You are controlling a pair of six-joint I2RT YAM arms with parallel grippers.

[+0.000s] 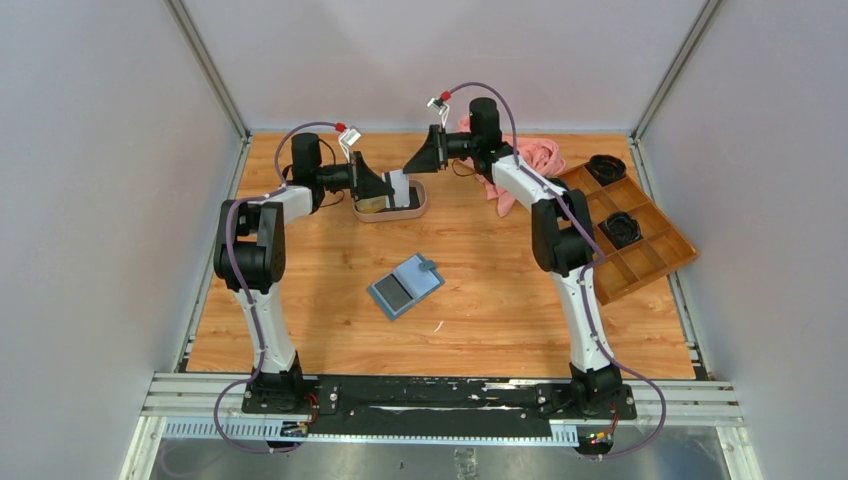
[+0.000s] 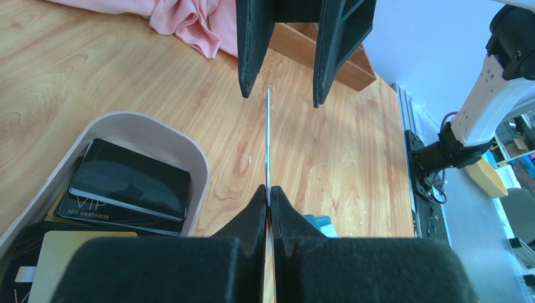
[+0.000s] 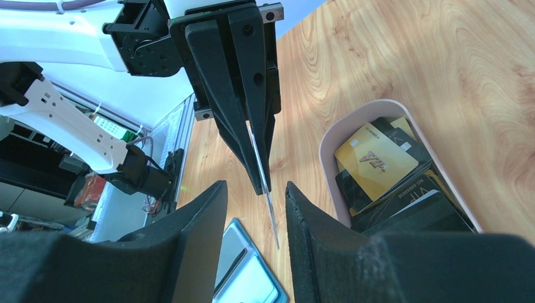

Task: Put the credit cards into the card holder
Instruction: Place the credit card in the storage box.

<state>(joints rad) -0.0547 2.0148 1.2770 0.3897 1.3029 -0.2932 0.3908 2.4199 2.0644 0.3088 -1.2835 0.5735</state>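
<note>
My left gripper (image 1: pixel 385 186) is shut on a white-grey credit card (image 1: pixel 400 188), held upright above the oval tray (image 1: pixel 418 205). In the left wrist view the gripper (image 2: pixel 269 192) holds the card (image 2: pixel 267 145) edge-on. My right gripper (image 1: pixel 412 162) is open and faces the left one. In the right wrist view the card's free end (image 3: pixel 268 208) lies in the gap of my right gripper (image 3: pixel 255 186), apart from both fingers. Black cards (image 2: pixel 132 180) and gold cards (image 3: pixel 375 158) lie in the tray. The teal card holder (image 1: pixel 405 285) lies open on the table, with a card showing inside.
A pink cloth (image 1: pixel 535 155) lies at the back right behind the right arm. A brown compartmented wooden box (image 1: pixel 640 235) with black items stands at the right edge. Grey walls close in the table on three sides.
</note>
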